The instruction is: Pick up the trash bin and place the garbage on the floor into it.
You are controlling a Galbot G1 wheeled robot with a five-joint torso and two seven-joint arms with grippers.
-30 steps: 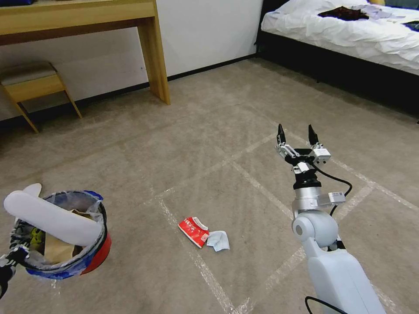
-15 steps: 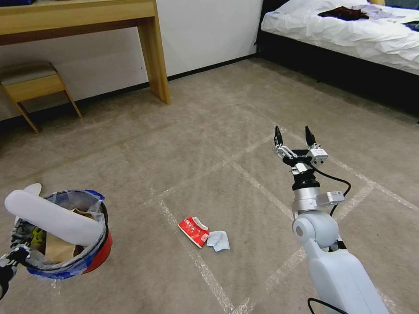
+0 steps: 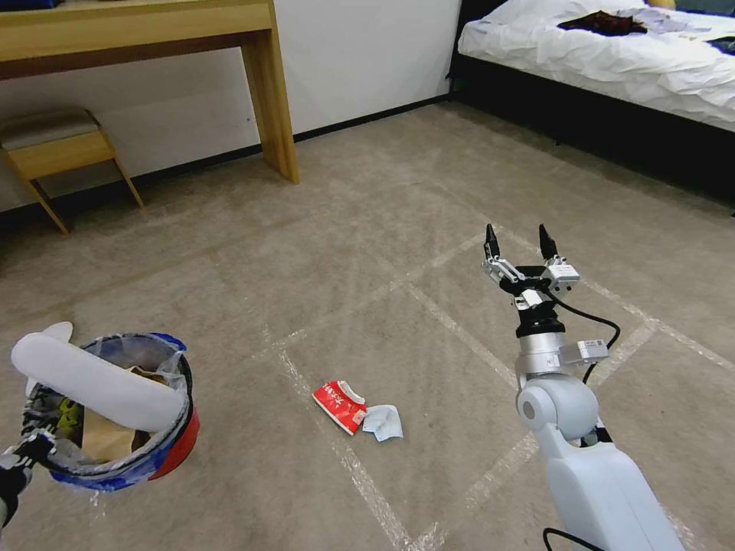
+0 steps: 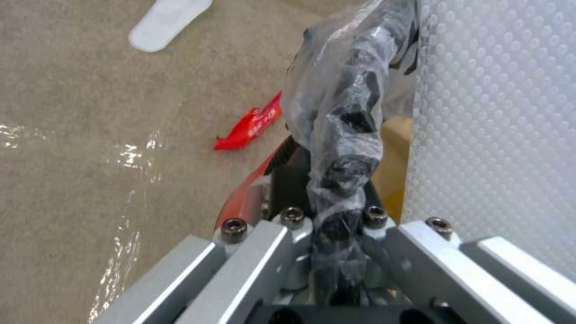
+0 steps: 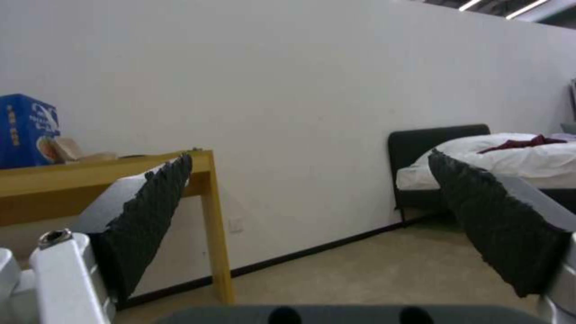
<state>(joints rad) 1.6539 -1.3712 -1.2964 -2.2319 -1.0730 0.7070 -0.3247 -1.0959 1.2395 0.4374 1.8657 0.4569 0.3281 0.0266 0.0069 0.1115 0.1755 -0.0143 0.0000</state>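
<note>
Far left, low in the head view: left hand (image 3: 27,446) clamped on the bag-lined rim of the trash bin (image 3: 172,448), bin carried above the floor (image 3: 321,252). In the left wrist view, crumpled clear plastic and the black rim pinched between the closed fingers (image 4: 288,225), red bin wall just beside them. Inside the bin: white slipper (image 3: 92,386) laid across the opening, brown paper bag (image 3: 103,438) beneath it, something green and yellow against the near wall. A second white slipper (image 4: 168,20) flat on the carpet, seen from the left wrist, well apart from the bin.

Behind, against the wall: wooden stool (image 3: 53,149) at left, desk (image 3: 153,30) beside it, one desk leg standing on the carpet.

Centre of the floor: red wrapper (image 3: 339,405) and light-blue scrap (image 3: 383,422), touching each other, lying beside a tape line (image 3: 360,474). Another red wrapper (image 4: 249,123) seen from the left wrist, near the bin's outer wall.

Right: right hand (image 3: 519,242) raised off the floor, pointing away from the robot, fingers spread wide apart, nothing between them. Well apart from the wrapper and the scrap.

Far right, rear: bed (image 3: 612,53) with white bedding and a dark cloth on top.
</note>
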